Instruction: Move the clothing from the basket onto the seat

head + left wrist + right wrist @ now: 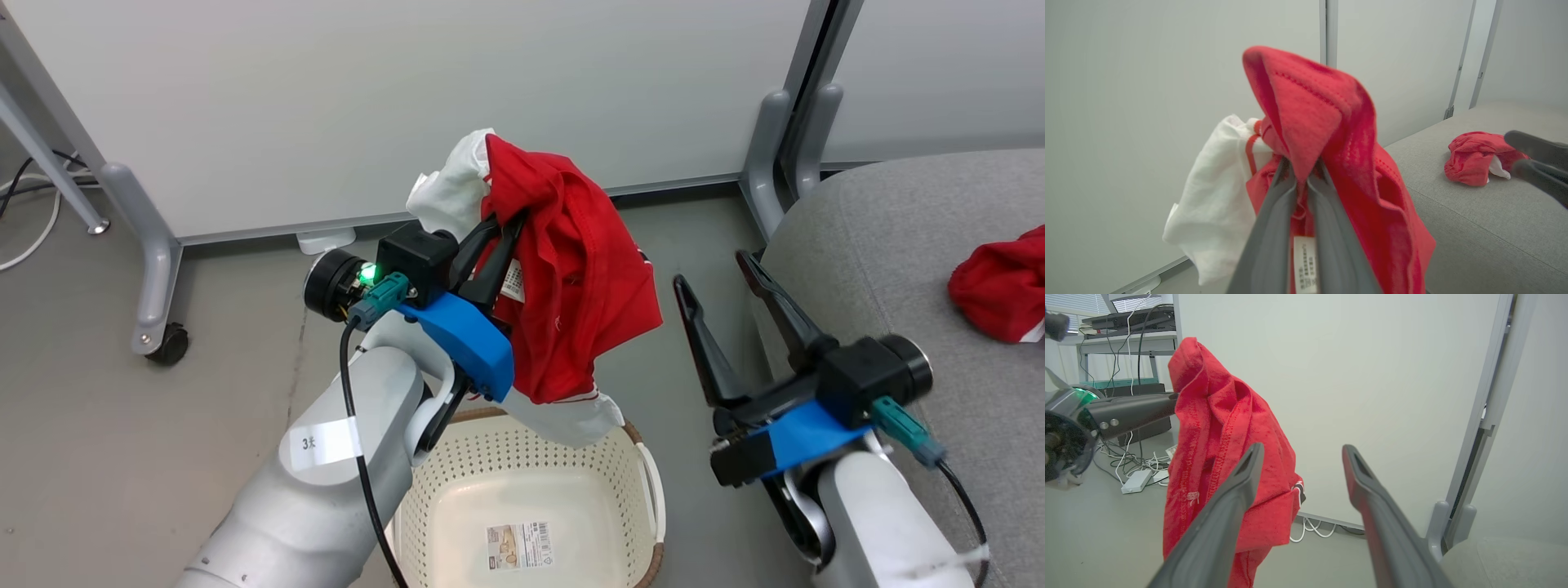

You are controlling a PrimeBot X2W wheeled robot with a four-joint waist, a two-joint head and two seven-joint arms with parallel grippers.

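Clothing (571, 269) nearly moved: one piece (1000, 286) on seat (882, 269), another clenched in left claw (500, 237) over bare basket (490, 457), right claw (713, 269) open.

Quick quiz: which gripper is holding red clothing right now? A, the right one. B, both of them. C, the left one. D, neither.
C: the left gripper has its fingers shut on the red and white garment, held above the basket, while the right gripper is open with nothing between its fingers.
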